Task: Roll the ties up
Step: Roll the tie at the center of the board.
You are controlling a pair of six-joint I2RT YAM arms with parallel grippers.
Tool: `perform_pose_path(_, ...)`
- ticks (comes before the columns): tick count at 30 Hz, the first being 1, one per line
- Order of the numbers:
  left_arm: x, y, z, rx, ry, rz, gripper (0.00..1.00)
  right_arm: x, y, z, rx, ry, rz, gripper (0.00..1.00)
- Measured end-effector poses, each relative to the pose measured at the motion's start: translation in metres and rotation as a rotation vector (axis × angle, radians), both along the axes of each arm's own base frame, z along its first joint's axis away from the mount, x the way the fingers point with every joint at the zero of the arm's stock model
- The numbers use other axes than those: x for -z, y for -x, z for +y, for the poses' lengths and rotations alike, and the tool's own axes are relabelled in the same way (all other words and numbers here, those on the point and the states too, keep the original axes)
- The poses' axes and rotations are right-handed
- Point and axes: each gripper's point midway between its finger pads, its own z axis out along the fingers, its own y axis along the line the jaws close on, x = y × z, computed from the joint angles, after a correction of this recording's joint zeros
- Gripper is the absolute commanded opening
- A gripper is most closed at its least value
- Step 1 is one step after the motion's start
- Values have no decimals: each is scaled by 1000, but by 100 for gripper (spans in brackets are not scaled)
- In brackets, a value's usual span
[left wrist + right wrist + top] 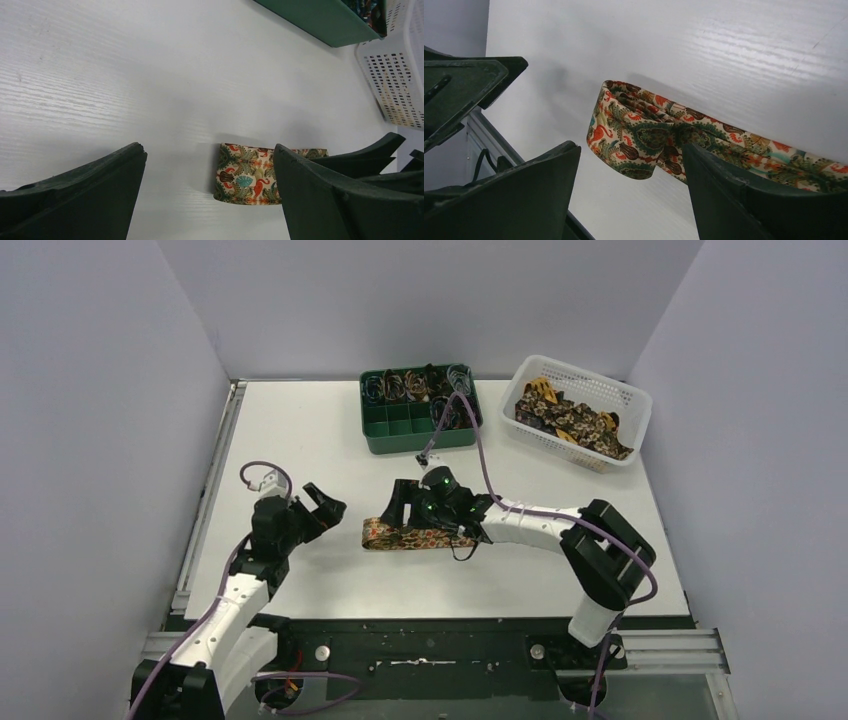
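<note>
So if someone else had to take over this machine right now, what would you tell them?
Left tool: open, empty, just left of the tie.
Right tool: open, over the tie's curled end, not clamped on it.
Tie: lies mid-table, left end turned into one loose loop, the rest flat.
Done: a few rolls sit in the green tray.
Left: roll this tie; more ties wait in the white basket.

I see the tray (420, 438) behind the tie (400, 537), the basket (560, 445) behind-right of it, the left gripper (328, 508) left.
</note>
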Motion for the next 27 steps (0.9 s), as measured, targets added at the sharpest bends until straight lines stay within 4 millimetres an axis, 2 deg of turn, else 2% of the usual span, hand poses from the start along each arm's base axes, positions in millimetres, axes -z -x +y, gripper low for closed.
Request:
perform_pose_path(4, -4, 3, 0, 2, 12, -34, 97, 14, 5, 5, 22, -6, 66, 71)
perform_pose_path(11, -16, 4, -1, 4, 26, -101, 97, 18, 6, 9, 36, -27, 100, 60)
perform_pose_path(18, -17, 4, -2, 10, 31, -109, 97, 37, 10, 10, 22, -4, 149, 57)
perform_pose_path(24, -17, 4, -4, 18, 38, -114, 95, 40, 11, 9, 21, -1, 158, 50)
perform_pose_path(27, -14, 5, -7, 35, 50, -113, 93, 40, 11, 9, 20, -1, 160, 39)
